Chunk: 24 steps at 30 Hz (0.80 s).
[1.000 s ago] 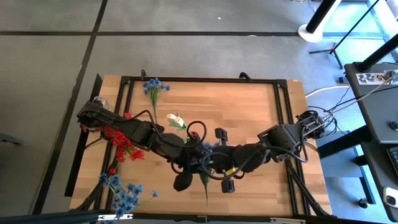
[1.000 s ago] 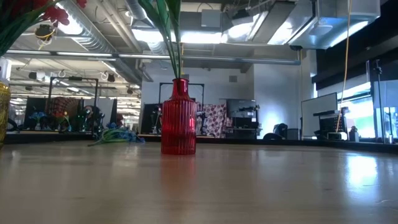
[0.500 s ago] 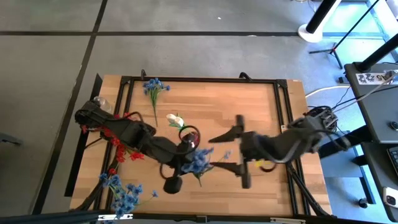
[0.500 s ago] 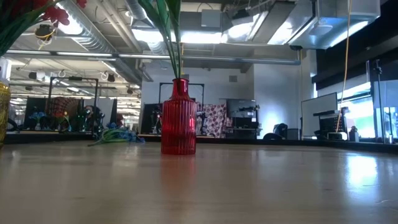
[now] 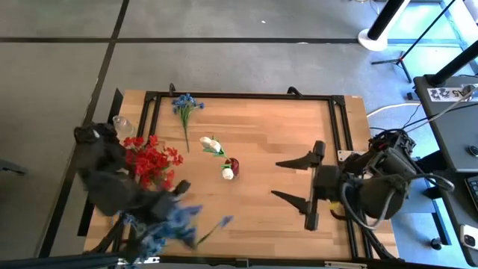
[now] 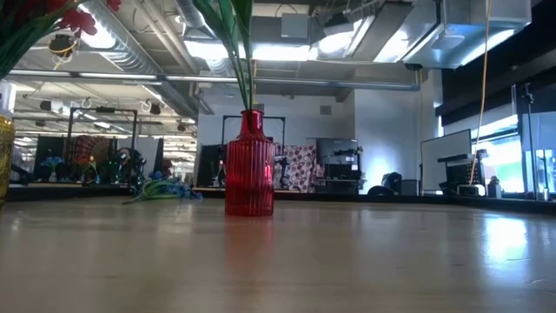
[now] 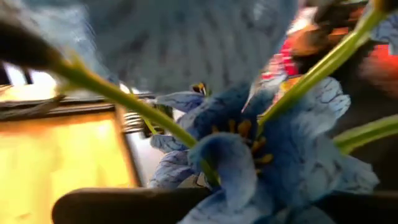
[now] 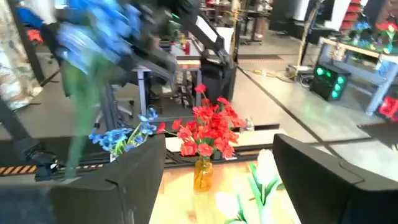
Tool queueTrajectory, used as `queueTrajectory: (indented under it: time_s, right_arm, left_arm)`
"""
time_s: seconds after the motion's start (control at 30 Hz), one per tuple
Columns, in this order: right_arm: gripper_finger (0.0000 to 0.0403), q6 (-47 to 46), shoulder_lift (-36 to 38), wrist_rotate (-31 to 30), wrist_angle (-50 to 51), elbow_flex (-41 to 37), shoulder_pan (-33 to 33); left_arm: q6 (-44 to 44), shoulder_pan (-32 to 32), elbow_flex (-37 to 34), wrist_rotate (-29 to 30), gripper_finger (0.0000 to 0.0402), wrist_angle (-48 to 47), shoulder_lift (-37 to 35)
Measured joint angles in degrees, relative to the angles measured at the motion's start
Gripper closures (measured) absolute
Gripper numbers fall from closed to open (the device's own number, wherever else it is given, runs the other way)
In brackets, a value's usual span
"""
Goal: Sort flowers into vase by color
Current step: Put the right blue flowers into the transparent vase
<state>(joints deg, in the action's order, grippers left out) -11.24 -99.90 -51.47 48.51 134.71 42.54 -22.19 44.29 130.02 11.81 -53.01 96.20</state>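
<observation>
My left gripper [image 5: 175, 209] is over the table's near left part, shut on a blue flower sprig [image 5: 185, 220] that shows blurred. My right gripper [image 5: 276, 179] stands open and empty at the right middle. A red vase [image 5: 234, 166] at the centre holds white flowers [image 5: 212, 143] on green stems [image 6: 239, 52]. Red flowers [image 5: 153, 161] stand in a yellow vase [image 8: 202, 173] at the left. One blue bunch [image 5: 187, 104] lies on the table at the far edge. Another blue bunch [image 5: 149, 237] is at the near left corner. My left gripper is shut on the blue sprig. In its wrist view a bloom [image 7: 249, 155] and green stems [image 7: 155, 121] sit right at the fingers, which hide the exact place of contact. The sprig is lifted clear of the table, one bloom pointing toward the table's right.
A black frame [image 5: 239, 96] runs along the table's edges. Bare wood [image 5: 284, 127] lies between the red vase and my right gripper and toward the far right. The room beyond holds other benches and equipment.
My right gripper has opened, let go of the blue sprig near the table's middle and drawn back toward the right edge. My left gripper, still shut on the sprig, has swung fast toward the near left corner, carrying the sprig away from the red vase.
</observation>
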Motion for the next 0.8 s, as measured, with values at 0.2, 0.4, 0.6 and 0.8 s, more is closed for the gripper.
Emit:
queueTrajectory:
  time_s: [0.2,0.4,0.6,0.8]
  right_arm:
    - [0.0107,-6.05,-0.13,-2.71,-0.43,-2.35,-0.01]
    - [0.0107,-12.37,-0.13,-9.16,-0.79,-6.24,-0.07]
    - [0.0107,-15.99,-0.17,-13.85,-2.71,-10.53,-0.22]
    - [0.0107,-21.68,-1.04,-18.03,-5.54,-12.64,-0.2]
  left_arm:
    - [-3.17,10.54,2.86,3.84,0.0397,-2.66,0.0]
    - [-15.78,22.94,2.28,12.83,0.0397,-16.38,0.13]
    - [-29.56,35.04,-0.71,20.29,0.0397,-24.9,0.04]
    - [-39.03,38.22,-7.12,30.67,0.0398,-32.85,-0.01]
